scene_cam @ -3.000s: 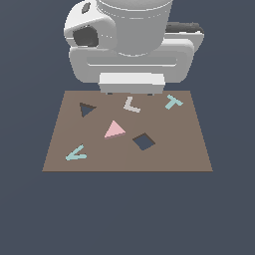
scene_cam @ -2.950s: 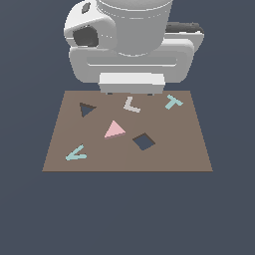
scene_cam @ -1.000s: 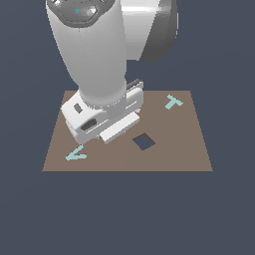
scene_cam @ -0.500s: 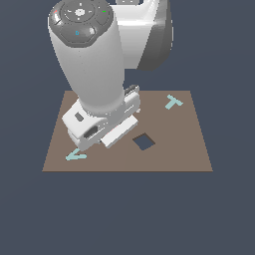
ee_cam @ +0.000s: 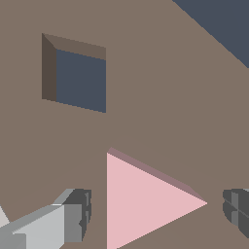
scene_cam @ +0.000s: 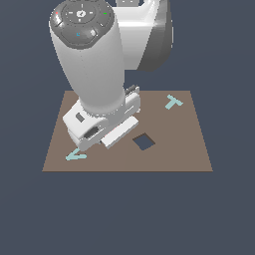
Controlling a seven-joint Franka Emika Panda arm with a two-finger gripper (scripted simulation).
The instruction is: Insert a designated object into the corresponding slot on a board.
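Exterior view: the arm (scene_cam: 97, 74) leans low over the board (scene_cam: 189, 144), its bulk covering the middle and the 10 o'clock part, so the triangle, its slot and the pincer are hidden here. The square cut-out (scene_cam: 143, 142) lies just right of the wrist, near the board's centre, with bare board around it toward 3 and 5 o'clock. A teal T piece (scene_cam: 173, 102) sits near the 2 o'clock corner, close to the far edge. A teal V piece (scene_cam: 76, 156) lies near the 8 o'clock corner, just under the wrist housing and close to the near edge. The whole right half of the board is open.

Wrist view: the triangle (ee_cam: 146, 199) lies flat on the board (ee_cam: 160, 97), between the two fingers (ee_cam: 73, 214) of the pincer (ee_cam: 158, 209), which is spread wide. One finger sits just beside the triangle's straight edge, the other just off its sharp tip; whether either touches is unclear. The square cut-out (ee_cam: 78, 75) lies apart from the triangle, with bare board between. A board edge runs past one corner of the frame.
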